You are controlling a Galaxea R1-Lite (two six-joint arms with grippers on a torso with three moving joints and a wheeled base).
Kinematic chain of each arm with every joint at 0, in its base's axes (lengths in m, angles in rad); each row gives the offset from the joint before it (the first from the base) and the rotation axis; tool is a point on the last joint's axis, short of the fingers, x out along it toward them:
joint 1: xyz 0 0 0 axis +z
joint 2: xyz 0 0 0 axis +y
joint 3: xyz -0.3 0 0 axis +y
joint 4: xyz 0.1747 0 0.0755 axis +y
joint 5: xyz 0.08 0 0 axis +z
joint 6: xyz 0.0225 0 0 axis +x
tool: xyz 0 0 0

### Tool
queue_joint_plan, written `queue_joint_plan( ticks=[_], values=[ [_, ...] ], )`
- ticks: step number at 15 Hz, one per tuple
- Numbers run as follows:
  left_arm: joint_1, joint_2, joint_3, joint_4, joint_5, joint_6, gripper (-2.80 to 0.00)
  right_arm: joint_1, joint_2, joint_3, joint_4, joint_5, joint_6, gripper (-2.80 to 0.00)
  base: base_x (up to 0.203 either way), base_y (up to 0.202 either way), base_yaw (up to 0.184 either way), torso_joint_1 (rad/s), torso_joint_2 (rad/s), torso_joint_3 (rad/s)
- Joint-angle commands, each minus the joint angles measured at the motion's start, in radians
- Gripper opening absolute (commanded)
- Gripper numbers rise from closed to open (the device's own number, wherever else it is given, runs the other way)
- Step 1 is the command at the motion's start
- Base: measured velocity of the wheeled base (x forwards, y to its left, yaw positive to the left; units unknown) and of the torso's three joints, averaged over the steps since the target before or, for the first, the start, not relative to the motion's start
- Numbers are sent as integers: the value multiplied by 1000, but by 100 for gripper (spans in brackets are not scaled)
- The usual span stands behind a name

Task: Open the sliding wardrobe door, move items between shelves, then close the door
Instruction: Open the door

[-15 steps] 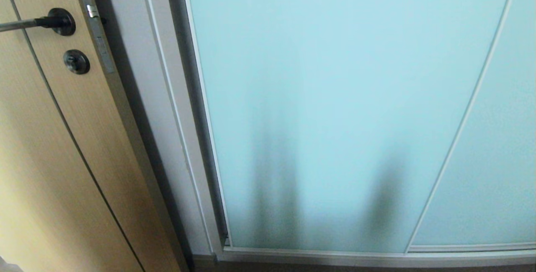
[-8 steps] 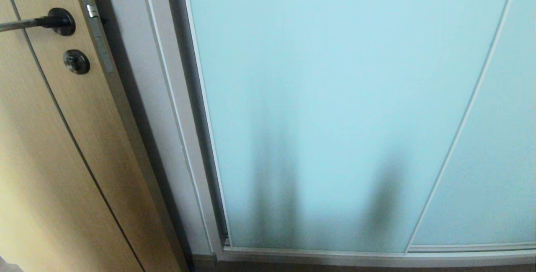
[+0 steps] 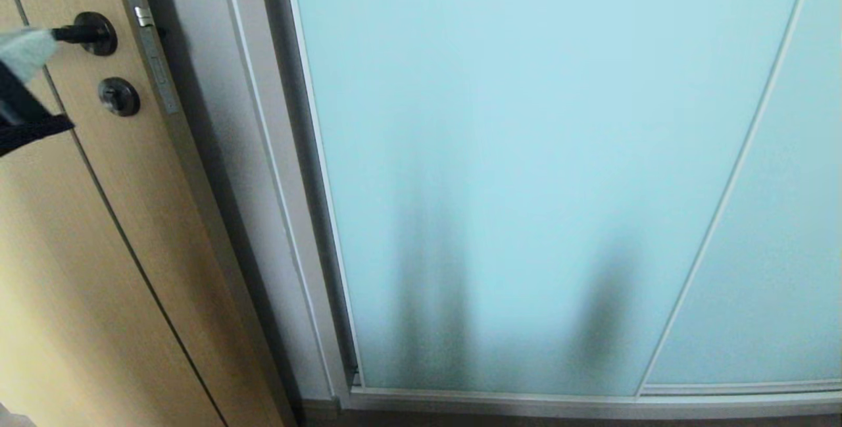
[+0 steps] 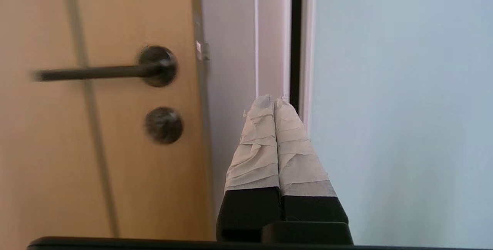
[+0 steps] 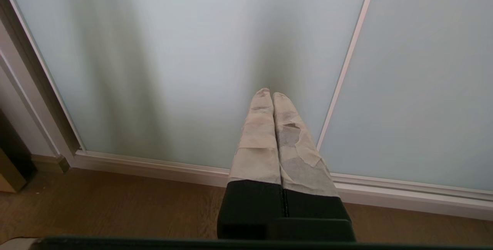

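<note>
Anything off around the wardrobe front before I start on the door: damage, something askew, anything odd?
Mostly fine. The sliding wardrobe door sits shut and square in its frame, glass unbroken. One small thing: the tape wrap on the right gripper is torn and peeling on one finger. The left gripper has intact tape.

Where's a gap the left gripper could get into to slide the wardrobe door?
One dark slit between the sliding wardrobe door frame edge and the white jamb; the shut left gripper points near it. Leftward is crowded: wood door, black handle. Right gripper, shut, faces unbroken glass.
</note>
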Motion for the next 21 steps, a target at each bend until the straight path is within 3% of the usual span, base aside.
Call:
queue_joint_plan(
  ticks=[1, 3, 6, 11, 18, 21],
  values=[
    [0, 273, -36, -123, 7, 1, -280, 0, -2, 0, 0, 0, -1, -280, 0, 0, 0, 0, 0, 0],
    [-7, 377, -72, -230, 10, 1, -280, 0, -2, 0, 0, 0, -1, -280, 0, 0, 0, 0, 0, 0],
    [-29, 453, -152, -254, 10, 0, -280, 0, -2, 0, 0, 0, 1, -280, 0, 0, 0, 0, 0, 0],
    [-47, 497, -230, -112, 1, -8, -280, 0, -2, 0, 0, 0, -1, -280, 0, 0, 0, 0, 0, 0],
    [-52, 634, -426, -48, 52, -2, -280, 0, -2, 0, 0, 0, -1, -280, 0, 0, 0, 0, 0, 0],
    [-54, 667, -454, -41, 57, -2, -280, 0, -2, 0, 0, 0, -1, -280, 0, 0, 0, 0, 0, 0]
  ],
)
